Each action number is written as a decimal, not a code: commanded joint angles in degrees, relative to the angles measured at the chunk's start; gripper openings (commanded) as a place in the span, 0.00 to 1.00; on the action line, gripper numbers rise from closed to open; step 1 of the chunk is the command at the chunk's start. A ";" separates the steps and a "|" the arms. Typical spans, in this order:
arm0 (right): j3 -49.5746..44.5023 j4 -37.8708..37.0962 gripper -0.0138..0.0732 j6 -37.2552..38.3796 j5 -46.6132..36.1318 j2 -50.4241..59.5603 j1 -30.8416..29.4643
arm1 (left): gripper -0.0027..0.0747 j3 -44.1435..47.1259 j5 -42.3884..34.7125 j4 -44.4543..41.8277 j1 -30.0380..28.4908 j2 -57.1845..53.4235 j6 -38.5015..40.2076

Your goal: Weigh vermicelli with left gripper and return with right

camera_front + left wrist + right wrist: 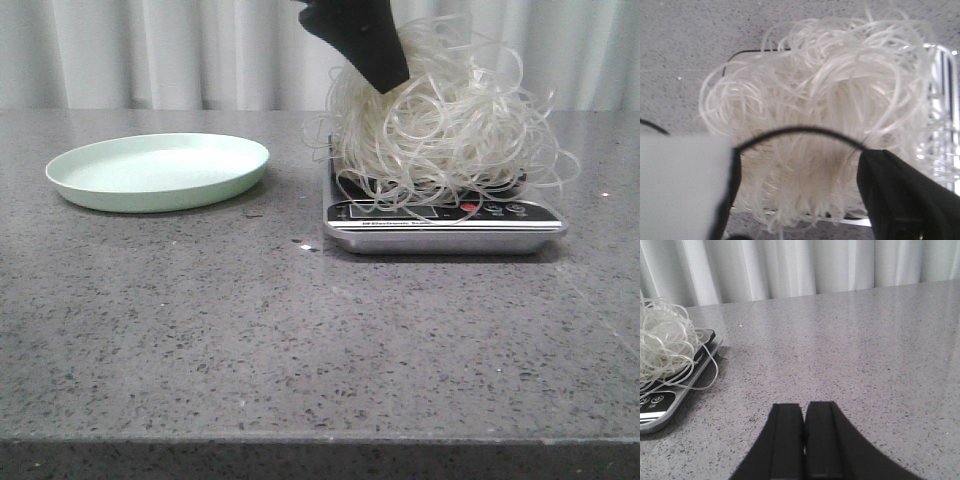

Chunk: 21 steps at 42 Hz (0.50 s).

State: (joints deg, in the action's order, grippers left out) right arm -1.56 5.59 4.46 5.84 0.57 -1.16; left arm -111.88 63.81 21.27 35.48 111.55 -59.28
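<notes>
From the front, the vermicelli [440, 125] sits heaped on the scale [443, 222], at about three o'clock from the green plate [158, 171], which lies bare and well apart. The pile spills over the platform's edges and a few strands droop across the display, so the reading is partly hidden. The left gripper [385, 75] comes down from twelve o'clock into the top of the tangle; only one dark finger shows here, so I cannot tell from this view how its jaws stand. My guess is that it is there because the weighing step is in hand: the noodles must rest wholly on the scale to be read.

Over the left wrist, the vermicelli [825, 115] fills the space ahead, and the gripper's fingers [905, 195] stand wide apart on either side of the heap, not squeezing it. A thin black cable arcs across the strands.

From the right wrist, the right gripper [803, 445] has its fingers pressed together, holding nothing, low over the grey table [865, 355]. The scale [675, 395] and vermicelli [665, 345] lie at its ten o'clock, near enough for the return.
</notes>
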 commanded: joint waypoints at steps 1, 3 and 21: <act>0.39 -0.64 0.33 -0.09 -4.73 0.97 -0.39 | 0.72 -3.46 1.67 2.15 -0.65 -3.34 3.78; 0.39 -0.64 0.33 -0.09 -4.73 0.97 -0.39 | 0.72 -4.23 2.50 2.67 -1.11 -3.48 5.69; 0.39 -0.64 0.33 -0.09 -4.73 0.97 -0.39 | 0.38 -5.32 8.02 2.84 -13.53 -12.25 18.63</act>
State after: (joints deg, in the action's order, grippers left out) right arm -1.56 5.59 4.46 5.84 0.57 -1.16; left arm -115.11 70.71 21.93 24.99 104.55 -43.12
